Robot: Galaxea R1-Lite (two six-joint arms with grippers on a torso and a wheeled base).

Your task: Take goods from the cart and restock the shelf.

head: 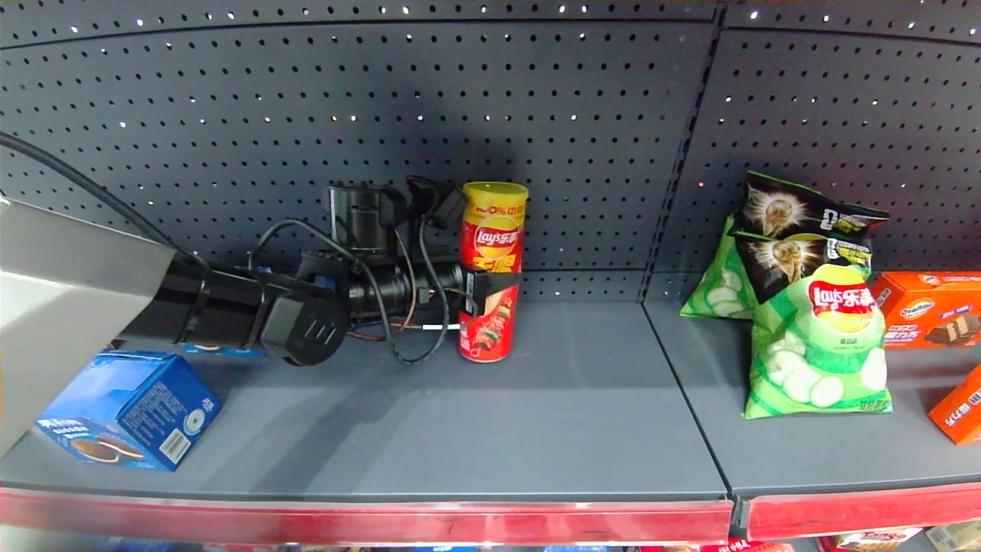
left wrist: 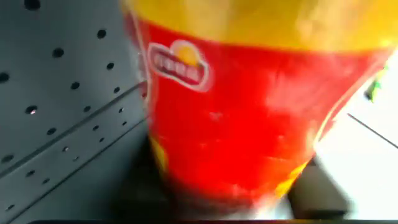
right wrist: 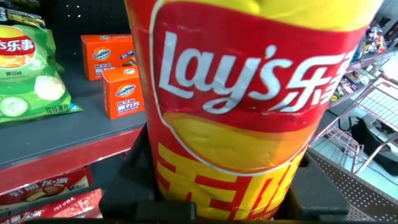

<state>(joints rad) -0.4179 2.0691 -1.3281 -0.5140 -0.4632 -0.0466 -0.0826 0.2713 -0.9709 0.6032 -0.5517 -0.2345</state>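
Note:
A red and yellow chip can [head: 491,230] stands upright near the back of the grey shelf [head: 582,414], close to the pegboard. My left gripper [head: 490,295] reaches in from the left and is shut around its middle. In the left wrist view the same can [left wrist: 236,124] sits very close, with dark fingers [left wrist: 143,193] at its sides. My right gripper [right wrist: 230,208] is shut on a second chip can [right wrist: 249,106], held off the shelf's front beside the pink wire cart [right wrist: 379,118].
A blue cookie box [head: 126,410] lies at the shelf's front left. Green and black chip bags [head: 816,337] and orange boxes [head: 927,307] fill the right section. Bare shelf lies between the can and the bags. A red lip [head: 383,521] runs along the front.

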